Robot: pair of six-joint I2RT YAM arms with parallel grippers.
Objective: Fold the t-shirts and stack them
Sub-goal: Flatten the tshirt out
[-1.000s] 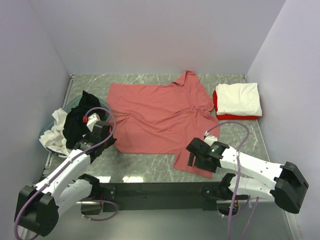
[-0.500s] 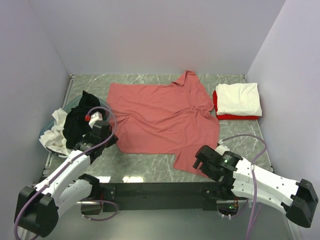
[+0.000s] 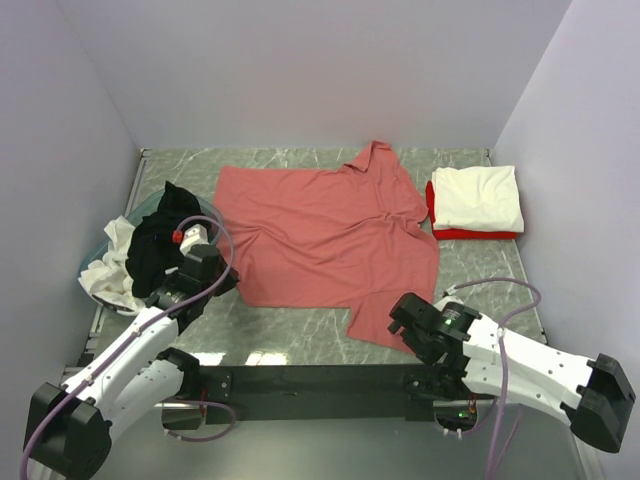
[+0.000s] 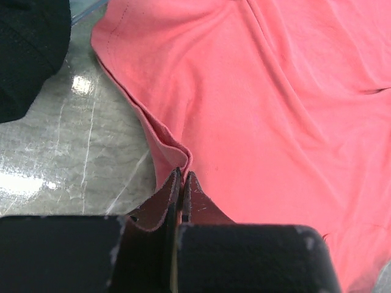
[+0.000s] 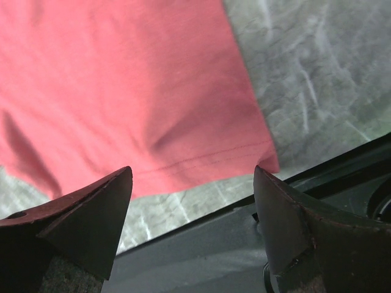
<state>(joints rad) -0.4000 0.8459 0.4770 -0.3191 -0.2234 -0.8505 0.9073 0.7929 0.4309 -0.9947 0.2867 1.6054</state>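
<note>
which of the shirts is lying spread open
The salmon-pink shirt, mid-table; the cream-white shirt lies folded on the red shirt; black shirt and white shirt sit bunched.

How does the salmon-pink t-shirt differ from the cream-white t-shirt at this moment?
The salmon-pink t-shirt lies spread out and wrinkled; the cream-white t-shirt is folded into a neat rectangle. The pink one rests directly on the table; the cream-white one sits on a red t-shirt. Both are plain, without print.

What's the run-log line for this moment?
left gripper: shut on pink shirt hem | right gripper: open over its near corner | fold: not started
</note>
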